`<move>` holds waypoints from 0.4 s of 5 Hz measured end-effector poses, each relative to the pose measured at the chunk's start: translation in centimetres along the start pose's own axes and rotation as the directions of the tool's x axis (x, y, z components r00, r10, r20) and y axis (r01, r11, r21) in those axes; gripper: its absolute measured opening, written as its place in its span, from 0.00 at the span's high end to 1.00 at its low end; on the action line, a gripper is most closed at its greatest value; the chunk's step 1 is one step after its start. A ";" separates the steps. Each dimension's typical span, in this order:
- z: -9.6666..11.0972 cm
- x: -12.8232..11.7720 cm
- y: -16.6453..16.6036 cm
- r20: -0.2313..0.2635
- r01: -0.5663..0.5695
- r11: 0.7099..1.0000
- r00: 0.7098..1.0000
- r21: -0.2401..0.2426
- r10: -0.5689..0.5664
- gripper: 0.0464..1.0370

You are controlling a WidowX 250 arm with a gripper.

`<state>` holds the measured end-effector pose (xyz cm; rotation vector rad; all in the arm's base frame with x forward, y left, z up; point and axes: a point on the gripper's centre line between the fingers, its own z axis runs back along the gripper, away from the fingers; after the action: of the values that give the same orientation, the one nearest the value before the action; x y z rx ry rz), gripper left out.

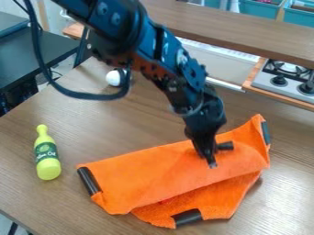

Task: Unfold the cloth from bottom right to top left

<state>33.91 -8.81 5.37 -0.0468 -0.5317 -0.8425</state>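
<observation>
The orange cloth is lying partly folded on the wooden worktop, and its upper layer is covering part of the lower one. The black end effector is hanging over its right part; I cannot tell if it is opening or gripping. One yellow-green bottle is resting apart, at the view's left.

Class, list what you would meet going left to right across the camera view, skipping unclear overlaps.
Yellow-green bottle with a green label → black strip at the left end of the orange cloth → small white rounded object → black robot gripper → stove with black knobs
</observation>
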 end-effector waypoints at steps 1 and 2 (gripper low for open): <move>0.1 -0.4 2.6 -0.015 -0.050 0.999 0.999 0.019 0.051 1.00; -0.1 -1.0 5.0 -0.053 -0.091 0.995 0.994 0.037 0.093 1.00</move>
<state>37.01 -4.79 5.61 -0.0166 -0.4892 -0.7427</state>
